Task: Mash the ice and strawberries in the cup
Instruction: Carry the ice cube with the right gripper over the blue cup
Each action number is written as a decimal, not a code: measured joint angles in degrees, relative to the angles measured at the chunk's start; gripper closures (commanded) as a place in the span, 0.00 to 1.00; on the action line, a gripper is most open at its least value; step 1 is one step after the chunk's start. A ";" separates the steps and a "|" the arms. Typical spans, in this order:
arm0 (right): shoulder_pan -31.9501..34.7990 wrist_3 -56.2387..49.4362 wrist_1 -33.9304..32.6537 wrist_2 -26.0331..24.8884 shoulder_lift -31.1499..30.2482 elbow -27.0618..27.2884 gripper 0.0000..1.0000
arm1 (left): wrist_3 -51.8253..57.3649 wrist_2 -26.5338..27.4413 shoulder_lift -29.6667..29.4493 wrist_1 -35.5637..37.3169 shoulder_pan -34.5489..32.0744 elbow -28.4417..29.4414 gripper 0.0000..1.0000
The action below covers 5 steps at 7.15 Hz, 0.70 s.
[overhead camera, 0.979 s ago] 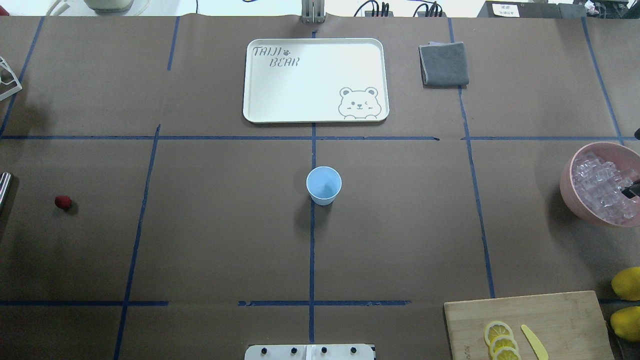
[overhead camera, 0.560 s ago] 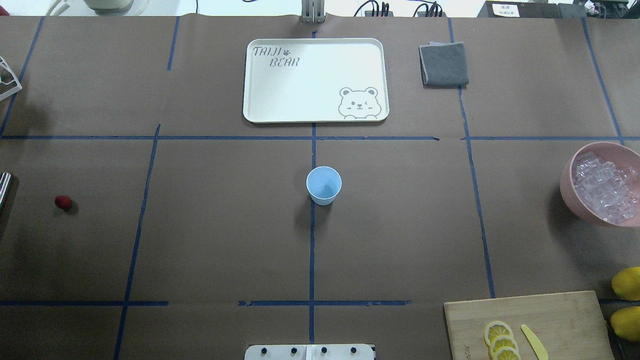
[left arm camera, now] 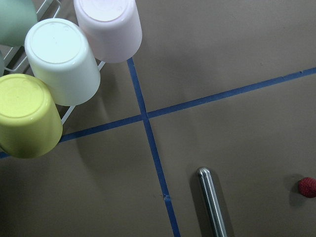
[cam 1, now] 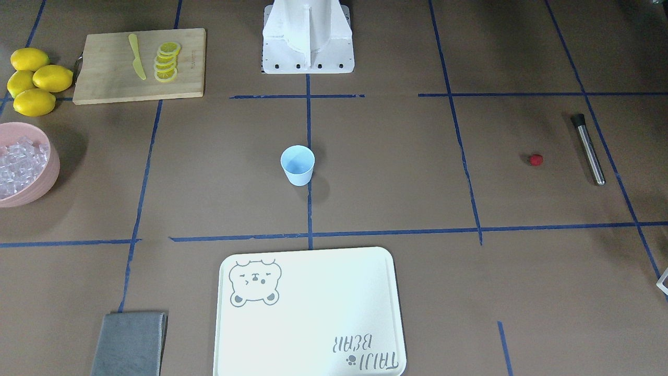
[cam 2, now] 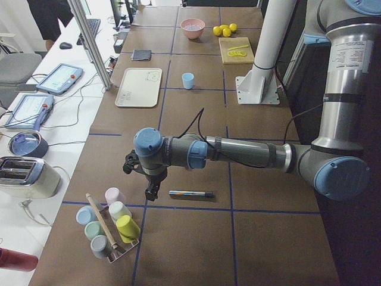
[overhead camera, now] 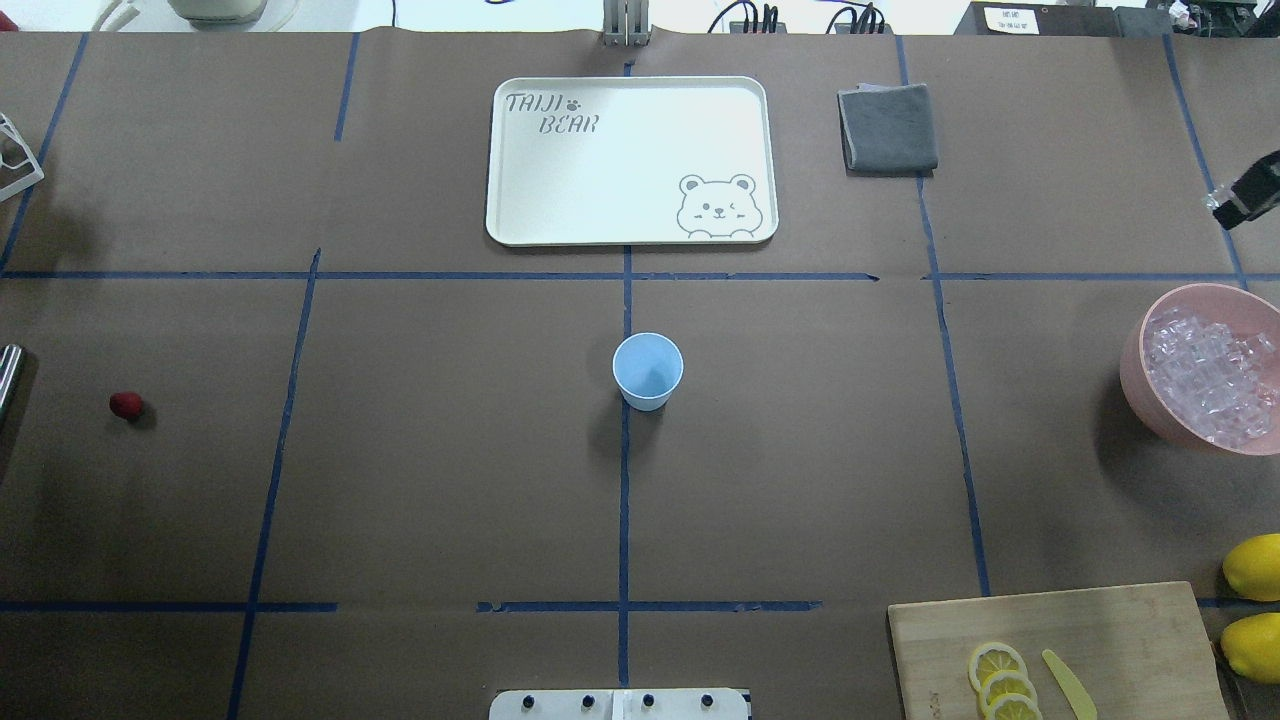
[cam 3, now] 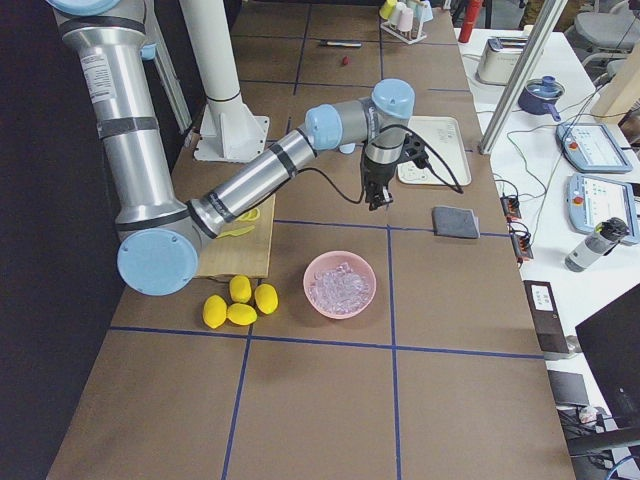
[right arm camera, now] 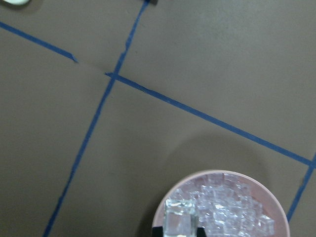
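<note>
Right wrist-mounted view: a small clear glassy ice cube point(right arm camera: 180, 217) is pinched between the dark fingers of the right gripper point(cam 3: 374, 198), which are clamped on two opposite flat faces. The round pink bowl point(right arm camera: 173, 190) of loose ice lies below and just beside that gripper, and the cube is held clear of the pile.

Handling, as judged: the cube is light, rigid and wet-slick. Slip is likely if the squeeze is eased or the wrist is jerked. The hold is best kept centred on the flat faces, not on the edges.

The small light-blue tapered cup point(overhead camera: 648, 372) stands upright with nothing seen inside. It is well apart from the right gripper, off to its left toward the table centre. The cup is judged thin, light and easily tipped, so the cube is better let go low over the mouth than dropped from height.

The small red strawberry point(left arm camera: 307, 187) lies on the brown paper near the left gripper point(cam 2: 151, 192), just past a slim steel rod with a black cap point(cam 1: 588, 151). The berry is judged soft and easily bruised, so it should be taken lightly across its widest part. Whether the left gripper is spread or closed cannot be told, as no fingers are shown in its wrist view.
</note>
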 measured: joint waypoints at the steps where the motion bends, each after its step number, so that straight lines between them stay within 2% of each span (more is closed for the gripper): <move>1: -5.06 9.88 -1.27 -0.34 5.76 -0.21 1.00 | -0.04 0.16 -0.11 0.08 0.03 -0.27 0.00; 3: -17.03 30.55 -1.57 -3.91 15.63 -0.83 1.00 | -0.04 0.43 -0.23 0.12 0.11 -0.53 0.00; 4: -24.45 40.63 -1.40 -8.97 21.30 -2.74 1.00 | -0.03 0.49 -0.24 0.13 0.13 -0.56 0.00; 5: -30.88 48.62 0.00 -13.96 27.15 -7.27 1.00 | -0.04 0.51 -0.25 0.13 0.14 -0.58 0.00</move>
